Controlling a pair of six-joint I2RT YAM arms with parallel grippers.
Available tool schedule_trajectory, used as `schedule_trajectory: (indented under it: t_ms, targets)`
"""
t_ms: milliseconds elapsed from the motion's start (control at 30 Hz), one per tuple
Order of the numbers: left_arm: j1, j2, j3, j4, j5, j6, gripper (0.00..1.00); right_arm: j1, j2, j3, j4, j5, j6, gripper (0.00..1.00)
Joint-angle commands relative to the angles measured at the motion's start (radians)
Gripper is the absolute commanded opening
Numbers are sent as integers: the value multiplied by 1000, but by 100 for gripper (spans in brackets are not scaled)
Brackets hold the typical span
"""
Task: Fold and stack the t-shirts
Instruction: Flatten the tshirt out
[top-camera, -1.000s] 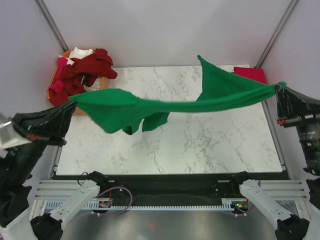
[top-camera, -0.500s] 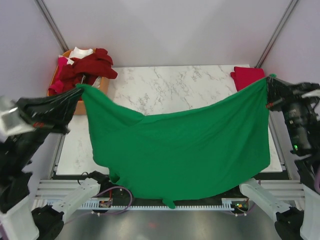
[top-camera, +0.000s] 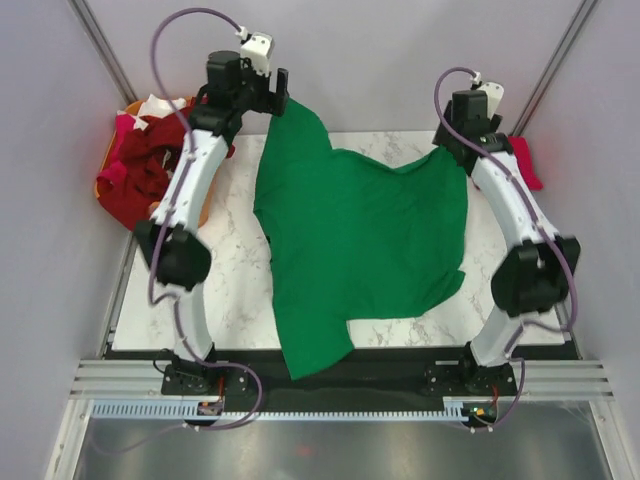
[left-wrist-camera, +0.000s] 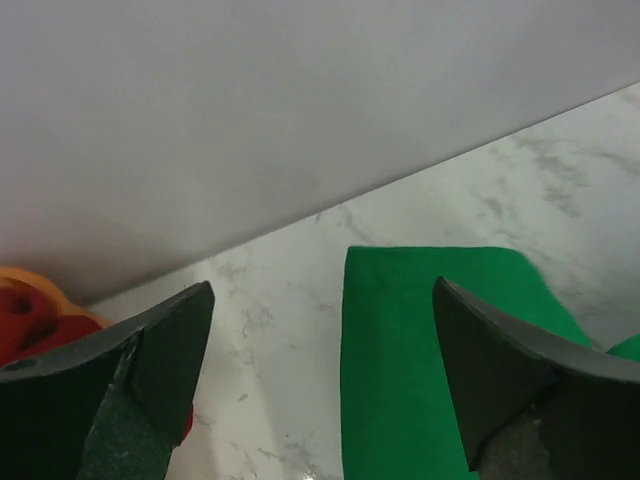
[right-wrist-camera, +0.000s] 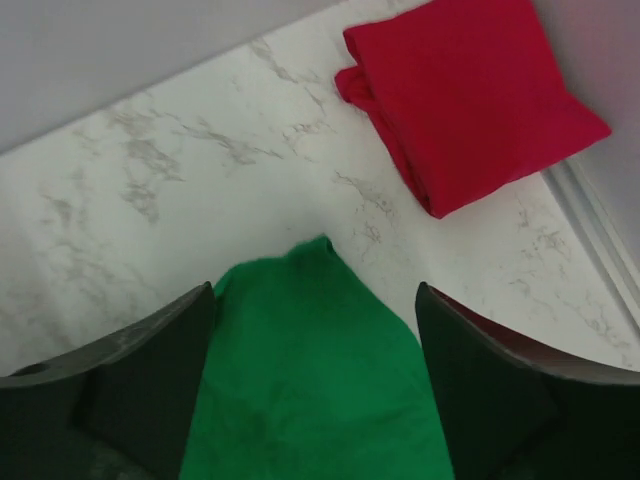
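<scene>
The table (top-camera: 230, 290) is covered from far to near edge by the spread green t-shirt (top-camera: 360, 240). A folded red t-shirt (right-wrist-camera: 470, 100) is laid at its far right corner. Above the far edge, left gripper (left-wrist-camera: 322, 300) and right gripper (right-wrist-camera: 312, 300) are held with jaws parted, nothing gripped.

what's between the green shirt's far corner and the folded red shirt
Nothing but bare marble tabletop: in the right wrist view the corner of the green shirt and the folded red shirt lie apart, with only table surface between them.
</scene>
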Motion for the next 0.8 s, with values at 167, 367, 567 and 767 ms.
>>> schedule_trajectory:
  t_ms: [167, 367, 567, 767]
  targets:
    - [62, 266, 148, -82, -111, -182, 100, -29, 262, 237, -130, -12, 36, 98]
    - [62, 67, -31, -91, -232, -178, 100, -29, 101, 91, -90, -75, 35, 98]
    - [40, -203, -356, -151, -175, -267, 100, -27, -46, -155, -76, -178, 30, 98]
    - [-33, -470, -807, -165, -137, -404, 95, -29, -212, -441, -67, -305, 65, 98]
